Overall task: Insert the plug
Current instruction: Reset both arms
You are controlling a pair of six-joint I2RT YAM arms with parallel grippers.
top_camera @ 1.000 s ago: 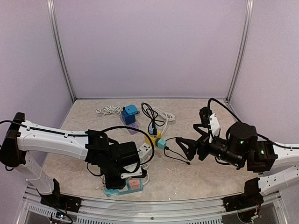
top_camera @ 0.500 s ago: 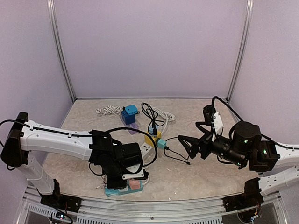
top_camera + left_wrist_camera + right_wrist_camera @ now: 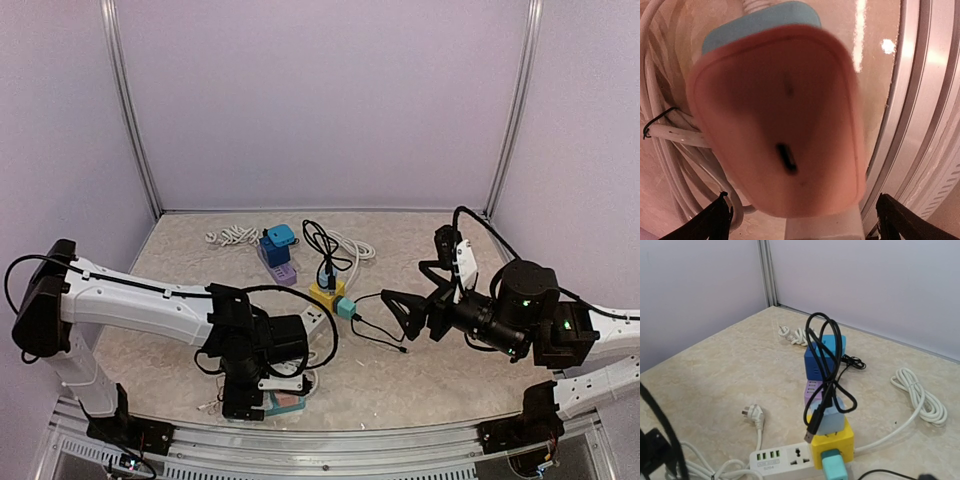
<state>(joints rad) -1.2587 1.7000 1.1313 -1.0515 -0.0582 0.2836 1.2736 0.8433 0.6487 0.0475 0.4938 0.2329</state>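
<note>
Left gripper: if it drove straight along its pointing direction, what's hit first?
The pink charger, dead ahead of the open left gripper and filling its wrist view. It looks very close, though depth is unclear.

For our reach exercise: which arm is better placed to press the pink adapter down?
Left, I'd judge. The left gripper, open, straddles the pink adapter; the right gripper hangs open far off.

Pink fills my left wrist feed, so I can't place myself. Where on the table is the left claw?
Observer: The left claw is over the pink adapter, at the near edge of the table.
Operator: And the right claw?
Observer: The right claw is open, off to the right of the yellow cube.
Operator: Any loose plug?
Observer: A black cable drapes over the pale blue adapter atop that cube, its USB plug hanging unplugged.
</note>
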